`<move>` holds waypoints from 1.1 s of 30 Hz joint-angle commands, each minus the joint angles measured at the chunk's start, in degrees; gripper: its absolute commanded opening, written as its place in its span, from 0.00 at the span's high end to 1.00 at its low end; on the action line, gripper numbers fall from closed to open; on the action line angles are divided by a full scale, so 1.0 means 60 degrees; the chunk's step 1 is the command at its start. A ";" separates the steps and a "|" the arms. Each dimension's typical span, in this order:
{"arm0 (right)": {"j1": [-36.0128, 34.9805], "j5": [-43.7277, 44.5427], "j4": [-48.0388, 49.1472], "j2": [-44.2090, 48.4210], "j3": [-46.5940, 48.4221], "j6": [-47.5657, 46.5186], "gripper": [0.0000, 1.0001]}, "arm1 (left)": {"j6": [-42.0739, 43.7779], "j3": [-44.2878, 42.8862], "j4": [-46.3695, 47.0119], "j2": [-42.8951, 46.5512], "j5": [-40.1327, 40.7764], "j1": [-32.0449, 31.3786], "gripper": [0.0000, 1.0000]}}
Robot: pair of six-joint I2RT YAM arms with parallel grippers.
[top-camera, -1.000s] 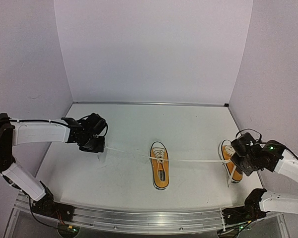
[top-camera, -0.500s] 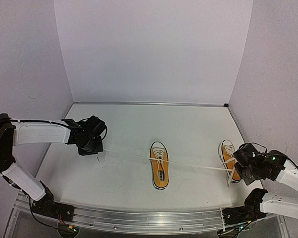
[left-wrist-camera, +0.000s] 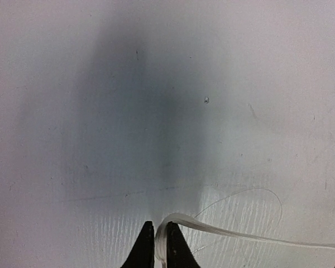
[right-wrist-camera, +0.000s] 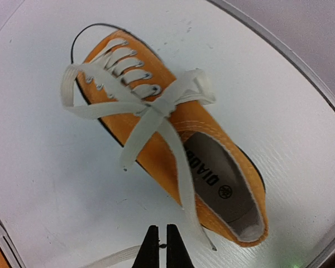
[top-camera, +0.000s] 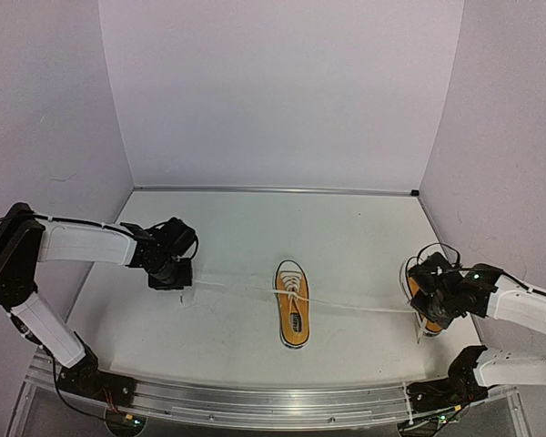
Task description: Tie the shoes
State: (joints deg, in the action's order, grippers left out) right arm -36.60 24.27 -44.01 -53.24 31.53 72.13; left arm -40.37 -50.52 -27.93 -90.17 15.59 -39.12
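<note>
Left gripper (left-wrist-camera: 159,228) clamped on white lace (left-wrist-camera: 234,233), low over table (top-camera: 237,237). Lace runs right to middle shoe (top-camera: 293,317), mid-table, toe toward back wall. Right gripper (right-wrist-camera: 161,231) jaws together, lace reaches them, grip unclear, above bow-tied right shoe (right-wrist-camera: 173,139) at table's right edge.

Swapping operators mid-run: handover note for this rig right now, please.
Left gripper: shut on one lace end of the centre shoe.
Right gripper: jaws nearly together, apparently pinching the other lace end, above the right shoe.
Done: right shoe has a tied bow.
Centre shoe: laces cross on top, ends stretched out to both sides, no bow.
Left to do: loop and tie the centre shoe's bow.
</note>
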 commanded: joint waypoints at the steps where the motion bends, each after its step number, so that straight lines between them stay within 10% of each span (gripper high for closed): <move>1: 0.0045 -0.0758 0.1348 -0.0599 0.0350 -0.1714 0.86 | 0.1001 -0.0038 0.0581 -0.0025 -0.0840 0.0075 0.86; 6: 0.0050 -0.1006 0.1783 -0.0580 0.0343 -0.2058 0.29 | 0.1487 -0.0010 0.0615 0.0044 -0.1285 0.0085 0.67; 10: 0.0050 -0.1237 0.2382 -0.0179 0.0452 -0.3199 0.03 | 0.2200 0.0084 0.0855 0.0543 -0.1578 0.0082 0.42; 20: 0.0045 -0.3009 0.3962 -0.0121 0.1250 -0.6275 0.02 | 0.6016 0.1337 0.4557 0.2409 -0.3971 -0.0065 0.12; 33: 0.0050 -0.4347 0.4152 0.0016 0.1591 -0.7094 0.02 | 1.3019 -0.1906 0.2332 -0.1539 -0.5092 -0.1531 0.30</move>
State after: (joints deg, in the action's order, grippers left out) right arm -36.40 2.52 -20.81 -54.57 39.15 32.18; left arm 21.93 -54.60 -7.24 -92.39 -13.51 -45.27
